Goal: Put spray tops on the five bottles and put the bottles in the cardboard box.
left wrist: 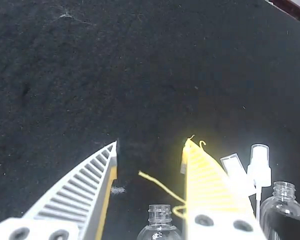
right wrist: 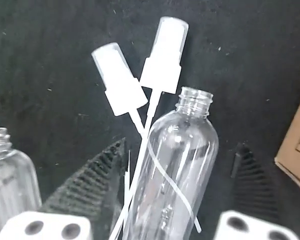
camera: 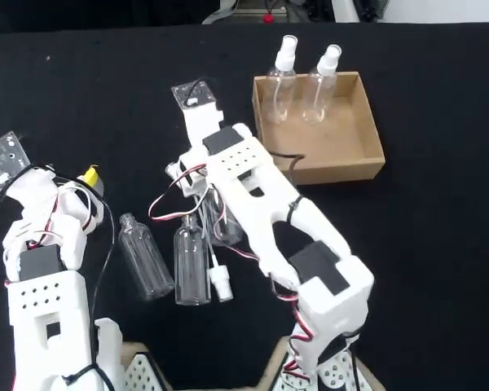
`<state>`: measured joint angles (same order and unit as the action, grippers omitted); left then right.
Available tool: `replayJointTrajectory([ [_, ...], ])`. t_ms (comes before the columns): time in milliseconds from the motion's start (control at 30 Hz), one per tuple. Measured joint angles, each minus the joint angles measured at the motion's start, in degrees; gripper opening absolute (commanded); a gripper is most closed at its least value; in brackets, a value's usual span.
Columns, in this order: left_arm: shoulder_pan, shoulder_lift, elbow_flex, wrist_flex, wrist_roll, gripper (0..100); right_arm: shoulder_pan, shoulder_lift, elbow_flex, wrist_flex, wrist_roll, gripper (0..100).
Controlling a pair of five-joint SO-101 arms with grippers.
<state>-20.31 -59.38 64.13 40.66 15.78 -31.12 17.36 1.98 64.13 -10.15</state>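
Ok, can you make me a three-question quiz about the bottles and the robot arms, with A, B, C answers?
1. Where are the bottles with spray tops?
A) standing in the cardboard box
B) beside it
C) behind it

2. How many bottles are in the box?
A) five
B) two
C) four

3. How is the right gripper?
A) shut and empty
B) shut on the box
C) open around a bottle

Answers:
1 A, both stand inside the box walls.
2 B, just those two are in there.
3 C, there are gaps on both sides of the uncapped bottle.
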Motion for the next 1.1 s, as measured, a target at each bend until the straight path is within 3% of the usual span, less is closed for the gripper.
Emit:
replayJointTrajectory([
  [267, 0.0, 0.0, 0.0, 0.0, 0.0, 21, 0.0, 5.5, 0.0, -0.3, 0.0, 27.6],
  [400, 0.0, 0.0, 0.0, 0.0, 0.0, 21, 0.0, 6.1, 0.0, 0.3, 0.0, 9.3],
  [500, 0.0, 0.0, 0.0, 0.0, 0.0, 21, 0.2, 6.1, 0.0, 0.7, 0.0, 2.7],
  [633, 0.0, 0.0, 0.0, 0.0, 0.0, 21, 2.6, 5.7, -4.6, 4.5, 0.0, 3.9],
  [867, 0.0, 0.0, 0.0, 0.0, 0.0, 21, 7.1, -7.1, -16.9, 22.3, 4.1, 5.0],
  [967, 0.0, 0.0, 0.0, 0.0, 0.0, 21, 12.3, -15.3, -18.0, 27.2, 7.2, 5.0],
  [1100, 0.0, 0.0, 0.0, 0.0, 0.0, 21, 27.5, -25.0, -15.6, 27.7, 14.4, 5.2],
])
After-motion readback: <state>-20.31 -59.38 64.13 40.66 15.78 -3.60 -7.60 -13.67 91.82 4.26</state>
